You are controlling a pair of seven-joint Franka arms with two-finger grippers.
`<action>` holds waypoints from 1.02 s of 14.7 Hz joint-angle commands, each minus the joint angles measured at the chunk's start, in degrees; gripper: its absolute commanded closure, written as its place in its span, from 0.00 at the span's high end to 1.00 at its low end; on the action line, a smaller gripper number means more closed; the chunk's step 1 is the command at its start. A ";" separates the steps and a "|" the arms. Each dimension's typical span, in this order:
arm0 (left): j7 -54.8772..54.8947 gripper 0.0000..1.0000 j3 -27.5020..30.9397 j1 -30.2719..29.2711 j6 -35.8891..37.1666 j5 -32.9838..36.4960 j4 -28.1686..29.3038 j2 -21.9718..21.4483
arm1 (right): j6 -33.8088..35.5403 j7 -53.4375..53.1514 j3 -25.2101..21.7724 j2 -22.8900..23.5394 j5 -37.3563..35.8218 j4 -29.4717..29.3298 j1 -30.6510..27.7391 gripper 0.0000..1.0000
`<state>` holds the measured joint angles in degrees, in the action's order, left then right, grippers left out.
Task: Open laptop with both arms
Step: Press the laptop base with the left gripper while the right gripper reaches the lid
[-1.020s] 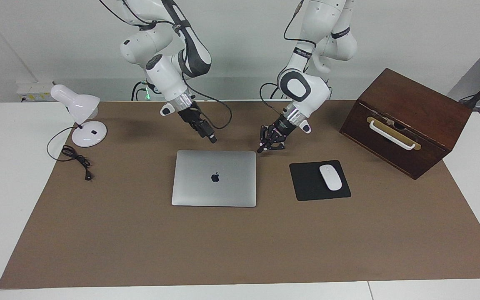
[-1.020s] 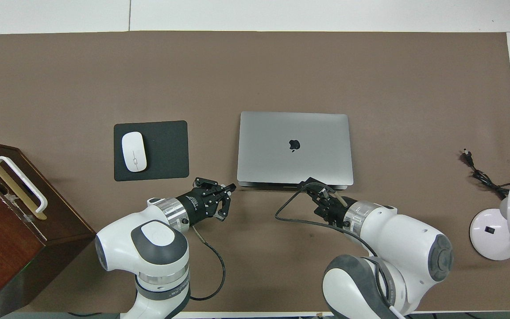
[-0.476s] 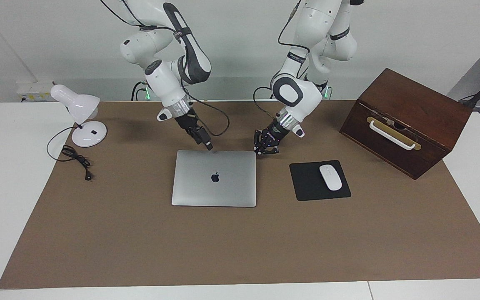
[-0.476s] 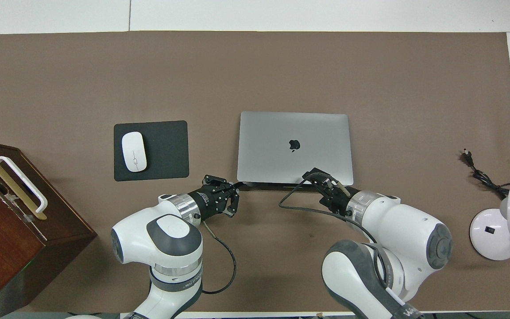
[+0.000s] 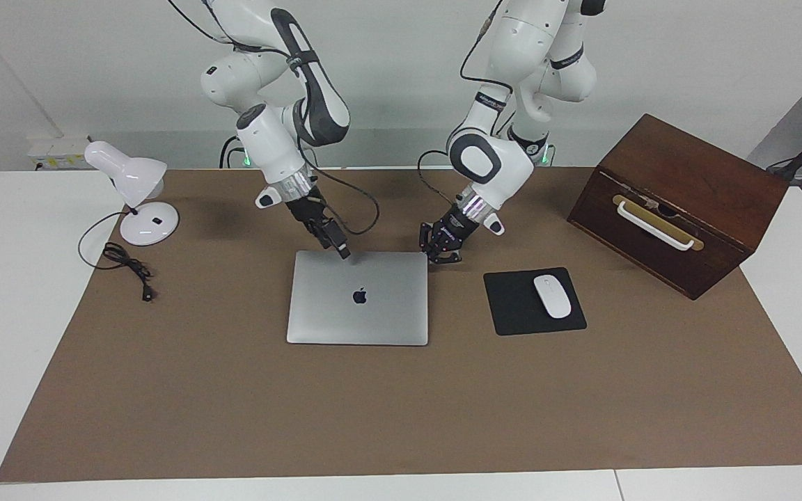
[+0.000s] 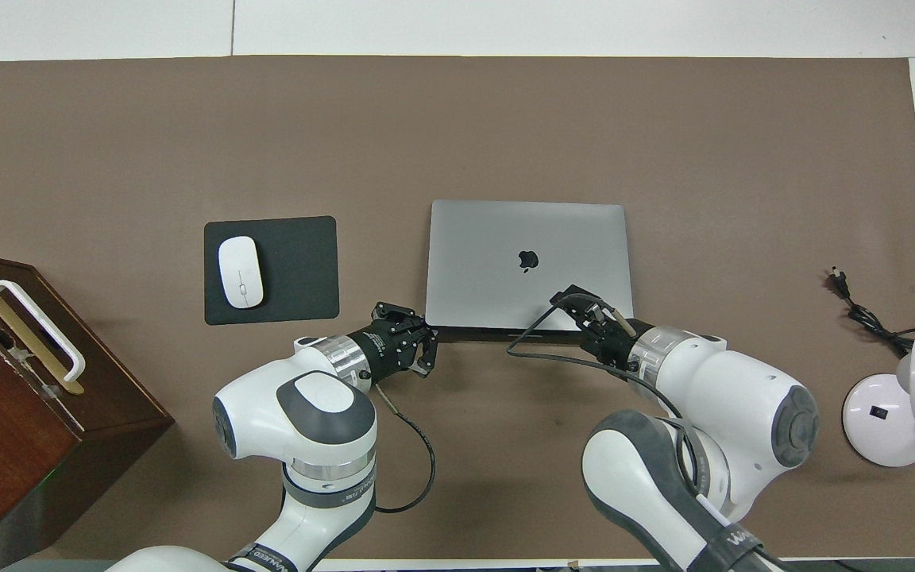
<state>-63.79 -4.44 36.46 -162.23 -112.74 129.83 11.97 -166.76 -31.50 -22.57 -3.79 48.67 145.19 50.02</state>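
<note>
The silver-grey laptop [image 5: 359, 306] [image 6: 529, 238] lies closed and flat in the middle of the brown mat, logo up. My left gripper [image 5: 441, 256] [image 6: 428, 347] is shut and low at the laptop's corner nearest the robots, toward the left arm's end. Whether it touches the corner I cannot tell. My right gripper [image 5: 343, 252] [image 6: 577, 302] points down at the lid's edge nearest the robots, its tip just over that edge. Nothing is held by either gripper.
A black mouse pad [image 5: 512, 306] [image 6: 299, 270] with a white mouse [image 5: 553, 296] [image 6: 241, 272] lies beside the laptop toward the left arm's end. A brown wooden box [image 5: 679, 202] [image 6: 21, 397] stands past it. A white desk lamp [image 5: 138, 188] [image 6: 902, 405] and its cable [image 5: 126, 268] are at the right arm's end.
Both grippers have come down and in toward the laptop's edge nearest the robots. The right tip now reaches over the lid's edge and the left sits by the corner. The laptop stays closed.
</note>
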 commanded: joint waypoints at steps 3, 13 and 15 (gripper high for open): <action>1.48 0.00 0.66 1.15 -1.42 -1.78 -2.04 1.74 | -0.67 2.32 -0.72 1.94 1.34 -2.37 0.17 1.00; 5.17 0.00 0.57 1.68 -1.60 -1.87 -1.77 3.32 | -0.67 2.32 -1.16 3.00 1.34 -4.57 0.25 1.00; 5.17 0.00 0.57 1.68 -1.60 -1.87 -1.77 3.32 | -0.67 2.32 -1.16 3.26 1.43 -4.66 0.26 1.00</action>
<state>-60.29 -4.45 36.77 -162.44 -112.85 128.99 13.05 -166.76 -31.29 -23.02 -2.26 48.67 142.55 50.02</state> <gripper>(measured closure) 0.991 0.000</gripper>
